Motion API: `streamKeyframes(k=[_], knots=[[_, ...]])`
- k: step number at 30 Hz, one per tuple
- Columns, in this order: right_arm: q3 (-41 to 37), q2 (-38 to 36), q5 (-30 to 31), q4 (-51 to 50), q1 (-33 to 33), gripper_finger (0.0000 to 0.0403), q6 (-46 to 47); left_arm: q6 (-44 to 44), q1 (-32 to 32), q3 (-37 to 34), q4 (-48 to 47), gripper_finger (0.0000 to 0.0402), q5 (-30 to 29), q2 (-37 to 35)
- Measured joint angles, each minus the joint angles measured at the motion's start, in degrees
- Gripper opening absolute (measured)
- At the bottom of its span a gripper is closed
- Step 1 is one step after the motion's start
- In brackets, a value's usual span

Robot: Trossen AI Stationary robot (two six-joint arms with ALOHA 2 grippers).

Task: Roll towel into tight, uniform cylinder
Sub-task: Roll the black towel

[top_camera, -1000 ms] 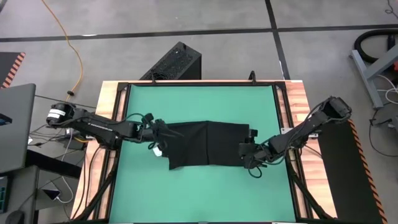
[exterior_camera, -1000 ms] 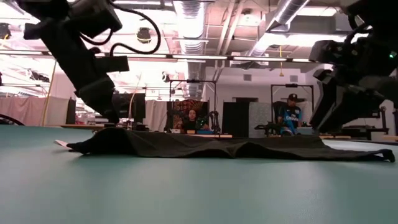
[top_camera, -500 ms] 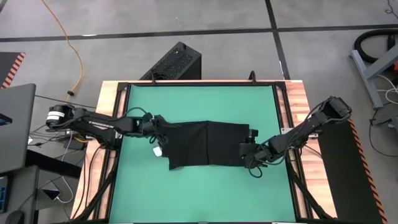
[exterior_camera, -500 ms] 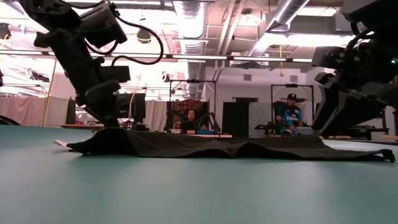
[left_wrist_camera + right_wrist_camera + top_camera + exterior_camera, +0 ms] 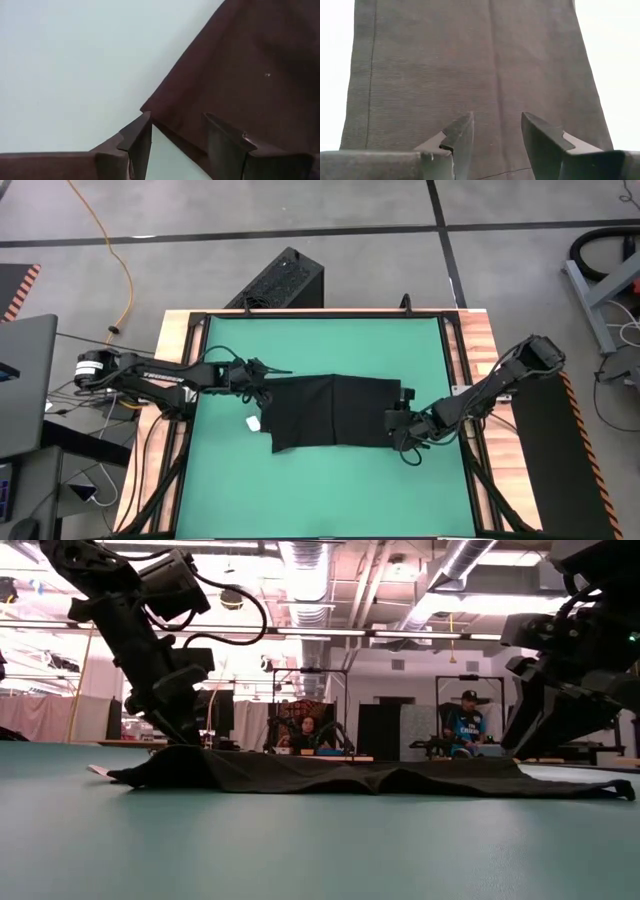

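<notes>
Now that my left gripper (image 5: pixel 268 370) has let go and drawn back with jaws part open at the towel (image 5: pixel 335 412) corner, while my right gripper (image 5: pixel 392 426) hovers open, rolling hasn't started.

Even overhead lighting; ceiling lights (image 5: pixel 300 560) glare in the low view. Wrist views overexpose the mat (image 5: pixel 75 65); shadows soft, focus adequate.

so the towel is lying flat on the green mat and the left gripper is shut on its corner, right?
Not quite. The towel does lie flat on the green mat, but the left gripper is open at its corner, not shut on it. The left wrist view shows its fingers apart with nothing clamped between them.
</notes>
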Motion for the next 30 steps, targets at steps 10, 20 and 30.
streamKeyframes(k=[10, 20, 30], knots=[[0.00, 0.00, -1.29, 0.32, 0.00, 0.0187, -0.13, -2.84, -0.02, -4.68, 5.54, 0.0159, 0.70, 0.02], [0.02, 0.00, -1.49, 0.84, 0.00, 0.0187, -0.07, -1.88, -0.02, -4.72, 8.52, 0.0159, -0.01, 0.20], [0.02, 0.00, -1.95, 0.83, 0.00, 0.0187, 0.02, -3.85, -0.06, -4.72, 7.48, 0.0159, 0.37, 0.20]])
